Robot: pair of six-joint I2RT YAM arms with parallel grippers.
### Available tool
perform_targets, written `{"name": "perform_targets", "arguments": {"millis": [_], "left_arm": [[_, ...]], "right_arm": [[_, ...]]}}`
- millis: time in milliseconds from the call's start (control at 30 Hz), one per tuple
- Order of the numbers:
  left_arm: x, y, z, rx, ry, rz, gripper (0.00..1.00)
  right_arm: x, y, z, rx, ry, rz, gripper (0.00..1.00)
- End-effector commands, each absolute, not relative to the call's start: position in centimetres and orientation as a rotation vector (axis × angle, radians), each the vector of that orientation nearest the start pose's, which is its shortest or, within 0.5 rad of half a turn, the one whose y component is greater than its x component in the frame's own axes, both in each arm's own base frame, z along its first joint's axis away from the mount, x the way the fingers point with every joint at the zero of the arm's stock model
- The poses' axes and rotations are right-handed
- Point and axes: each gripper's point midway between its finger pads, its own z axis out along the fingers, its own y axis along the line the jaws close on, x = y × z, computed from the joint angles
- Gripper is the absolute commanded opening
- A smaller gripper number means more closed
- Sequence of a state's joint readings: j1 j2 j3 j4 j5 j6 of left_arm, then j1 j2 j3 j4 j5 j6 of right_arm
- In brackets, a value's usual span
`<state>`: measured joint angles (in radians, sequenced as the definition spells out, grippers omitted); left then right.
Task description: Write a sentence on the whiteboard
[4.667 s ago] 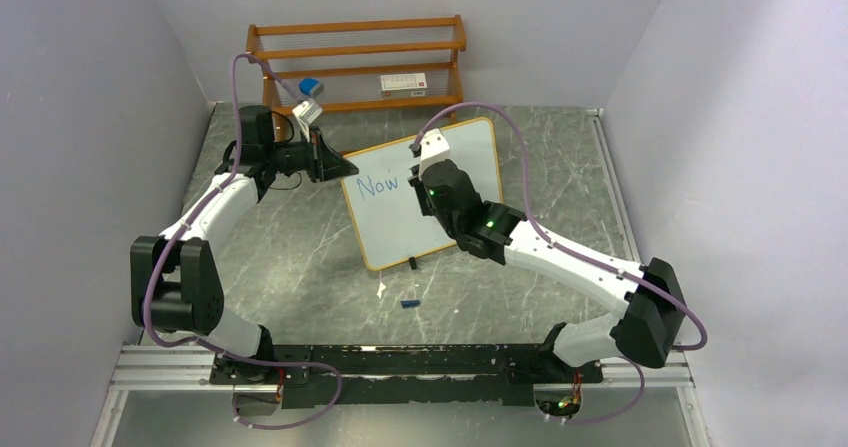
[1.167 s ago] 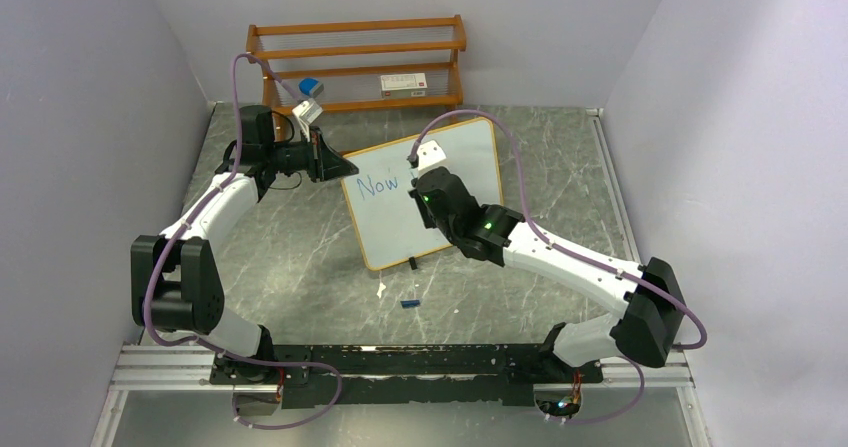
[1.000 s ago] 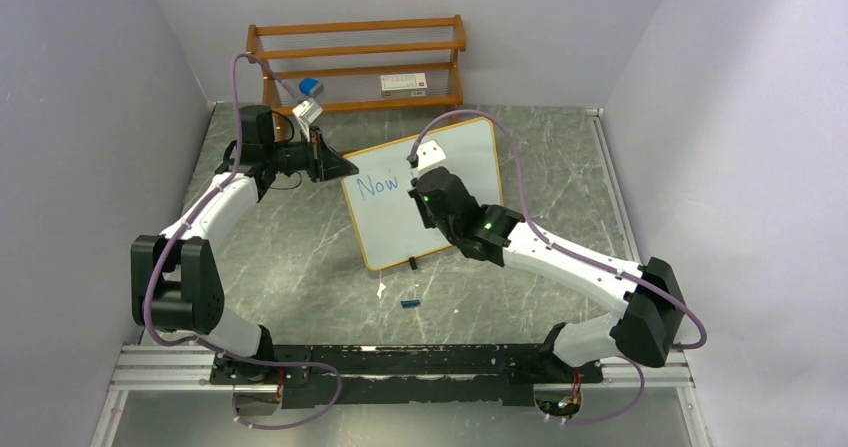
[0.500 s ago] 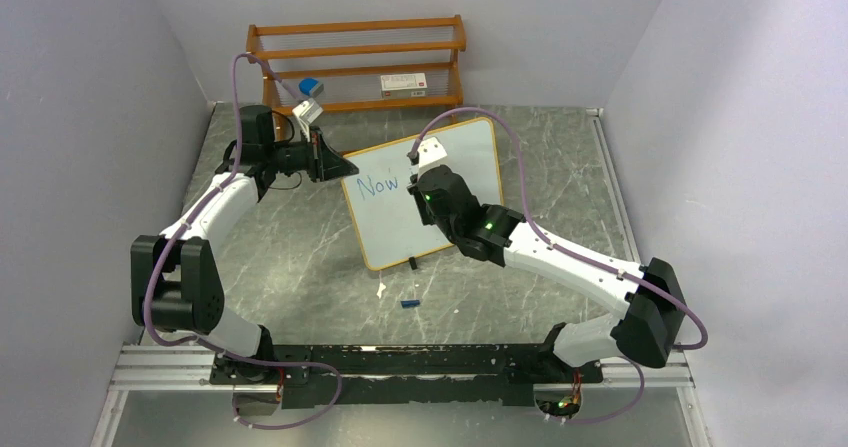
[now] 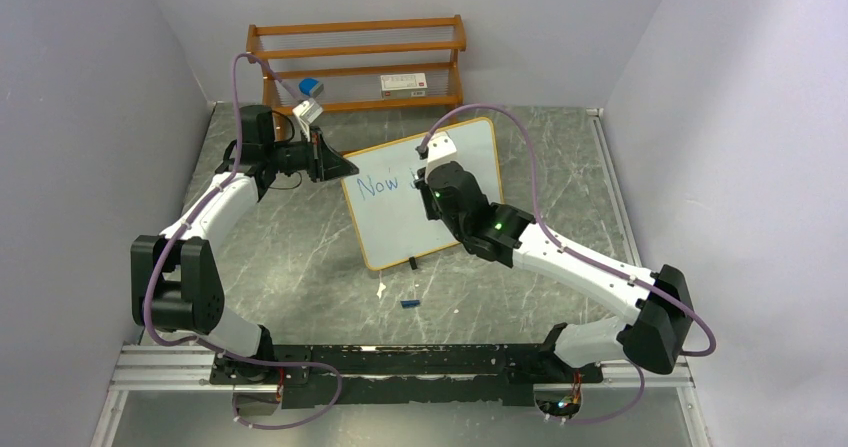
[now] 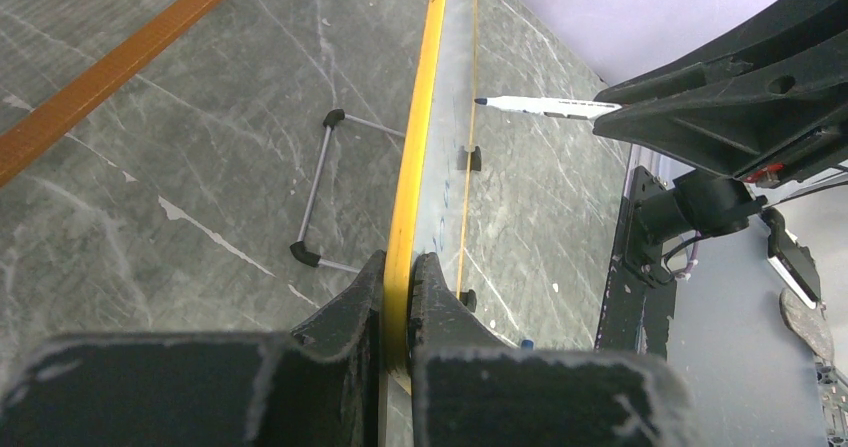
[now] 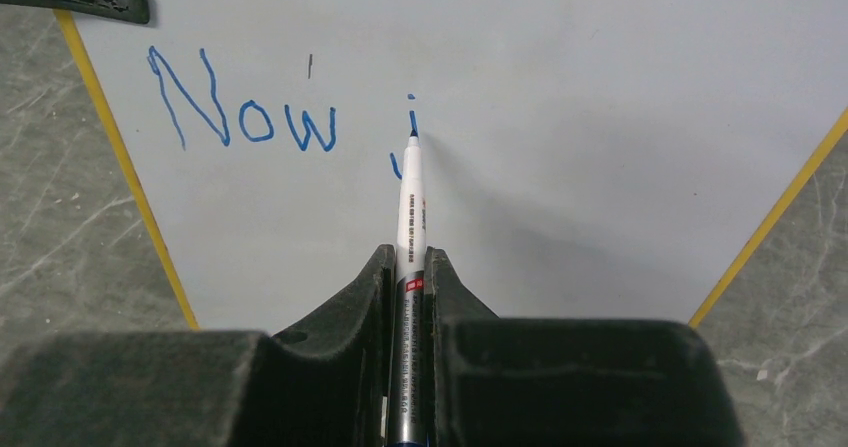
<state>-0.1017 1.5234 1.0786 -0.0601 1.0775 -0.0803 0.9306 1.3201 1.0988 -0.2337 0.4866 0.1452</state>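
One right claw (image 7: pixel 409 259) tight around marker (image 7: pixel 411 192)

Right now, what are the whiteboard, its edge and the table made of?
Whiteboard: smooth, slightly glossy white sheet, likely coated plastic or metal; the blue writing sits cleanly on it. Its edge: thin yellow-orange strip, maybe wood or plastic; too smooth to tell. Table: grey stone-look top with pale veins, possibly marble or a printed laminate.
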Motion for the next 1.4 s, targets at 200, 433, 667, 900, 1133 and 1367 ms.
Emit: {"name": "perform_targets", "arguments": {"millis": [200,433,667,900,1133,1367], "left_arm": [[35.2,-19.0,15.3,0.704,2.031,-1.075,0.05],[35.1,-19.0,15.2,0.702,2.034,-1.078,0.05],[35.1,-19.0,15.3,0.703,2.032,-1.077,0.05],[35.1,-19.0,15.3,0.703,2.031,-1.078,0.05],[35.1,-19.0,15.3,0.704,2.031,-1.078,0.05],[35.1,-19.0,15.3,0.704,2.031,-1.079,0.05]], "right_arm": [[30.7,26.7,23.9,-0.437,1.891,0.193,0.00],[30.9,26.9,23.6,-0.440,1.894,0.195,0.00],[30.9,27.2,23.5,-0.443,1.894,0.202,0.00],[31.1,27.0,23.4,-0.437,1.893,0.184,0.00],[31.3,27.2,23.2,-0.431,1.893,0.185,0.00],[31.4,27.0,23.3,-0.417,1.887,0.183,0.00]]}}
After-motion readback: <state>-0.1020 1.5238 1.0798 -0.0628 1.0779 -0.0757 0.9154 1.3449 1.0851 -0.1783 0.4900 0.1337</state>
